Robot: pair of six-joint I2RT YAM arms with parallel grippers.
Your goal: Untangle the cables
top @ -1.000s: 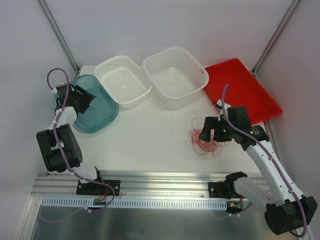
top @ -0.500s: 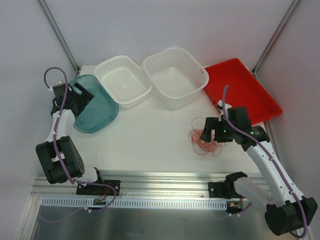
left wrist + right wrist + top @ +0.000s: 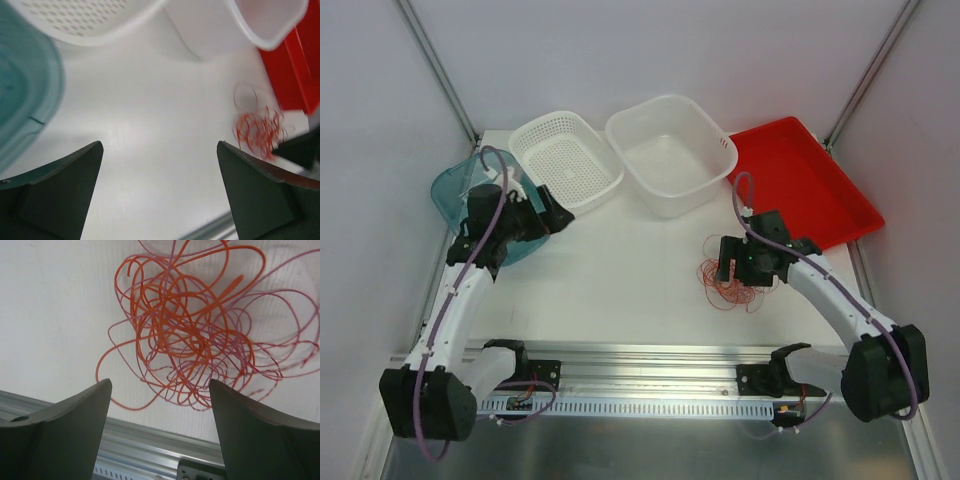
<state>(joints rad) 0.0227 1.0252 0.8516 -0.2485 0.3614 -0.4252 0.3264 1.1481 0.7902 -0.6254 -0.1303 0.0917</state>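
- Seeing the cables (image 3: 195, 335): thin orange and pink strands, looped into one loose knot on my table (image 3: 620, 270).
- Right pincer (image 3: 160, 385) spread wide, facing them; left pincer (image 3: 159, 145) likewise, empty.

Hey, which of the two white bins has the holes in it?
The left white basket, next to the teal bin; the white tub on its right has solid walls.

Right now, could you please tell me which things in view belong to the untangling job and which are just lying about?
Job in hand:
cables, tangled in one heap on the table
right claw, open over them
left claw, open, near the teal tub

Lying about:
teal tub
white perforated basket
white bin
red tray
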